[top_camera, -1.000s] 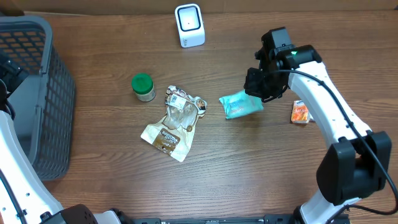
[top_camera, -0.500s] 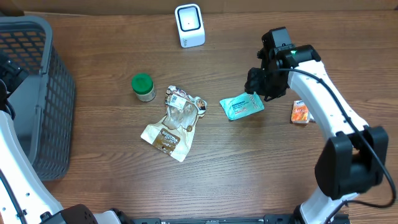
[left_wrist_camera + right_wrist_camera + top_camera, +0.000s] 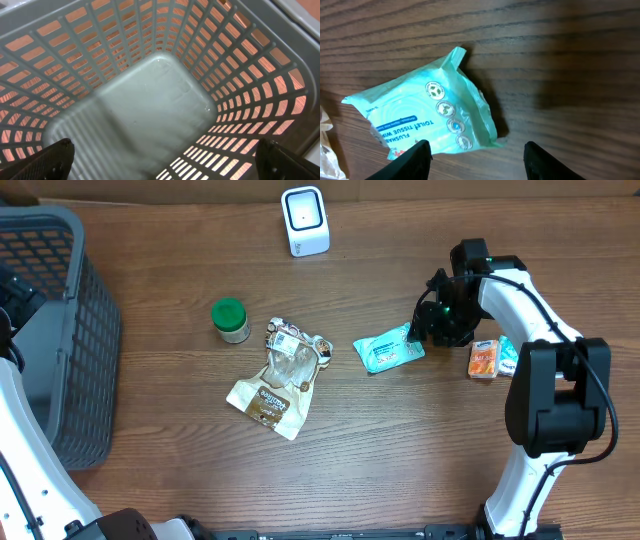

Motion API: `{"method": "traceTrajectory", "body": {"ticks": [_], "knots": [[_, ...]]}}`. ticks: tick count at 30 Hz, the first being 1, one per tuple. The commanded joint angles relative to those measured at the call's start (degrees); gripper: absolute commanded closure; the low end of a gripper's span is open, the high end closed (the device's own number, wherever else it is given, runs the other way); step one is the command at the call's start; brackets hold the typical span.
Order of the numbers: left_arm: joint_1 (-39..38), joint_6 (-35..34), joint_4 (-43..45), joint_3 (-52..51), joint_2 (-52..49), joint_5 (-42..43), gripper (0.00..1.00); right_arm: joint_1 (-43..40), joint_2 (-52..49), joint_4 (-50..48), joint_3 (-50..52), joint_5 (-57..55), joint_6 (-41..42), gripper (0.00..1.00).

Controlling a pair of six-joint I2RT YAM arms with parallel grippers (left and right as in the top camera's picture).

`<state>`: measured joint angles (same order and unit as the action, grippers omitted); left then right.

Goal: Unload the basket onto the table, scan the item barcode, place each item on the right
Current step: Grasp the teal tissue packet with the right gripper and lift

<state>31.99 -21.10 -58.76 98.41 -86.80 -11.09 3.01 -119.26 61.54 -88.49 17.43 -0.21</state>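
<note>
From above, the flat teal plastic packet of wipes (image 3: pixel 389 351) lies loose on the brown wooden surface (image 3: pixel 400 460), right of centre. Its long axis runs roughly left to right, with the right end tipped a little toward the far edge. The right gripper (image 3: pixel 422 332) hangs just over that right end, while the white box-shaped scanner (image 3: pixel 304 220) stands well apart at the far edge. I'd say the pickup is the step in hand. The next move calls for closing on the packet's end and carrying it to the scanner. The left wrist view shows the left gripper (image 3: pixel 169 160) with its jaws spread wide over the grey plastic lattice basket (image 3: pixel 155 90), holding nothing. In the right wrist view the right gripper's (image 3: pixel 475 155) jaws stand apart and empty above the packet (image 3: pixel 425 115). The packet's printed face is up and its lettering reads upside down to the camera. I can't see a barcode.
</note>
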Motion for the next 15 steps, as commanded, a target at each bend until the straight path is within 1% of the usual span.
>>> {"method": "traceTrajectory", "body": {"ticks": [1,9,15], "knots": [[0.24,-1.2,0.07,1.07,-0.26,0.22,0.0,0.13,-1.36,-1.77,2.6,3.26,-3.28,0.39],[0.24,-1.2,0.07,1.07,-0.24,0.22,0.01,0.17,-1.36,-8.9,9.38,5.07,-3.28,0.41],[0.24,-1.2,0.07,1.07,-0.24,0.22,0.0,1.14,-1.36,-13.62,13.53,7.76,-2.84,0.48]]}}
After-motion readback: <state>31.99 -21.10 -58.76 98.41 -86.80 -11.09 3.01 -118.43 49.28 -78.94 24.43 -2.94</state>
